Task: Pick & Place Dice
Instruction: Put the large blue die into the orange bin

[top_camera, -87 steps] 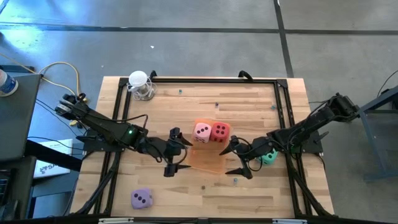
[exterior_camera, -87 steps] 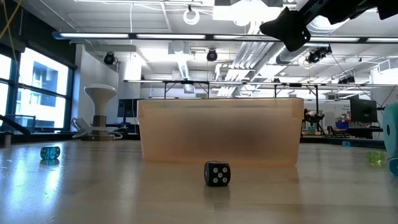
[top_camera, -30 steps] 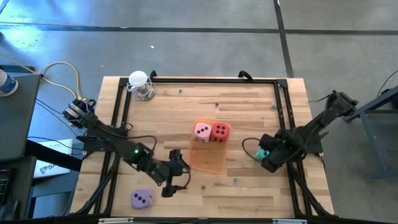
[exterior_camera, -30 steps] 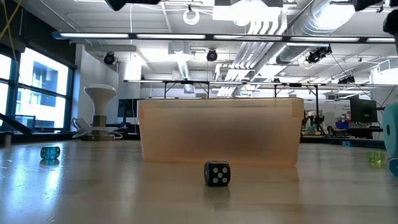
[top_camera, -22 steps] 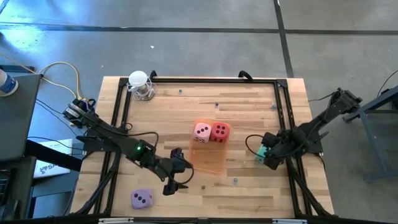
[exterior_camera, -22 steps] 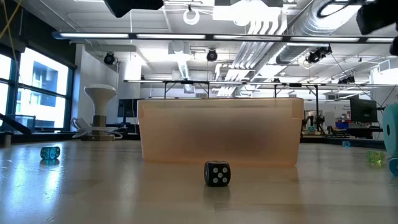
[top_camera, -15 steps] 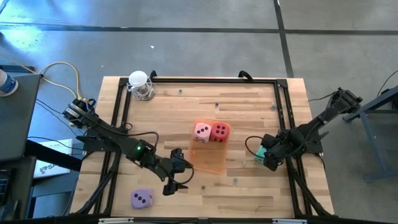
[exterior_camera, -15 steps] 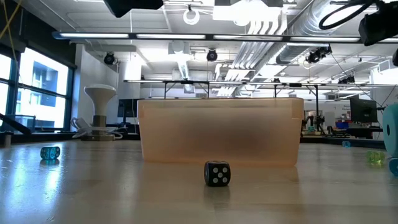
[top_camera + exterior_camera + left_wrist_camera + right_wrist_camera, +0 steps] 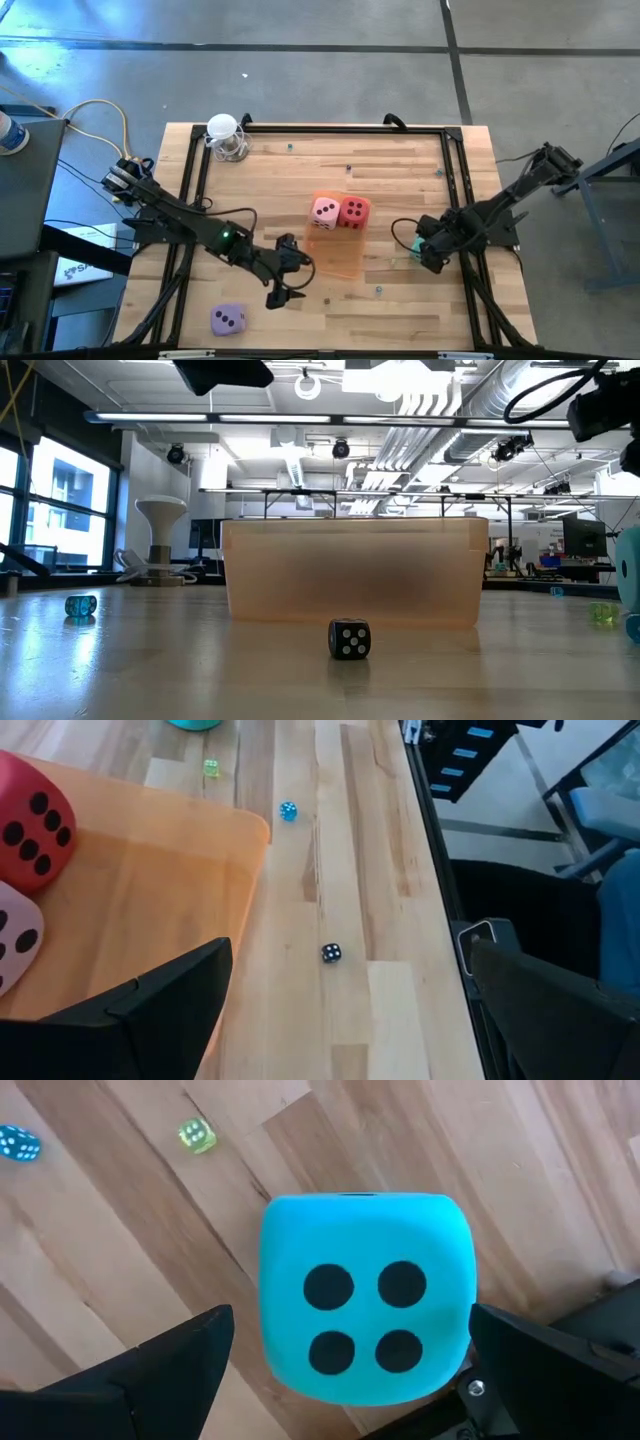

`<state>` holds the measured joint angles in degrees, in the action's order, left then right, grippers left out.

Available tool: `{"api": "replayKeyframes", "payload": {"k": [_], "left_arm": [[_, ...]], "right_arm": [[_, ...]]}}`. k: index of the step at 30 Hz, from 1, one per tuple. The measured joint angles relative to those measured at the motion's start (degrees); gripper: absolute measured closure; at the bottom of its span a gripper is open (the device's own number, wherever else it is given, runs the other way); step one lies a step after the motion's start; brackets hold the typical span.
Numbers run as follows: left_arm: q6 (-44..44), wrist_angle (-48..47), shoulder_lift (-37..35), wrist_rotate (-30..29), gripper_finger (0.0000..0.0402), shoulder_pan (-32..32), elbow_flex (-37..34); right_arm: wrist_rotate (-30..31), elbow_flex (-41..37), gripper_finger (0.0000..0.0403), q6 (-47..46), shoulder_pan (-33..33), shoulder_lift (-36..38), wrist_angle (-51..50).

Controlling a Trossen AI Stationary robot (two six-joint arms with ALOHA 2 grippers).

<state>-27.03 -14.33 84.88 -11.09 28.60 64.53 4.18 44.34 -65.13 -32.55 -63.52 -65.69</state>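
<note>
A small black die [image 9: 349, 639] with white pips sits on the wooden table [image 9: 150, 670] just before a translucent orange tray [image 9: 352, 572], a tiny blue die [image 9: 81, 605] far aside, no fingers discernible.

Industrial lab or workshop hall.
Exposed ceiling ducts [image 9: 440, 405], strip lighting, concrete floor [image 9: 300, 80], wooden counter [image 9: 320, 170] on a framed rig.

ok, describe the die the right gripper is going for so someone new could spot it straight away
Start at the flat translucent orange tray in the middle of the wooden table, then go toward the table's right edge. There the open right gripper hangs over a soft teal-green die, four dark pips up. The nearby dice are tiny; the other big ones are pink, red and lilac.
</note>
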Motion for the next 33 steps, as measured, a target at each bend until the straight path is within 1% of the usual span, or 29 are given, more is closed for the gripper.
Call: {"api": "replayKeyframes", "payload": {"k": [8, 18, 22, 28, 33], "left_arm": [[3.0, 0.0, 0.0, 0.0, 0.0002, 0.0, 0.0], [4.7, 0.0, 0.0, 0.0, 0.0002, 0.0, 0.0], [4.7, 0.0, 0.0, 0.0, 0.0002, 0.0, 0.0], [4.7, 0.0, 0.0, 0.0, 0.0002, 0.0, 0.0], [4.8, 0.0, 0.0, 0.0, 0.0002, 0.0, 0.0]], "right_arm": [[-0.2, 0.0, 0.0006, 1.3, 2.3, -0.6, -0.7], [-1.5, -0.1, 0.0006, -0.1, 2.3, -0.6, -0.9], [-1.7, -1.8, 0.0006, -0.6, 2.3, -0.6, -0.5], [-4.0, -6.2, 0.0006, -0.4, 2.3, -0.6, 4.5], [-4.2, -7.5, 0.0006, -0.4, 2.3, -0.6, 6.0]]}}
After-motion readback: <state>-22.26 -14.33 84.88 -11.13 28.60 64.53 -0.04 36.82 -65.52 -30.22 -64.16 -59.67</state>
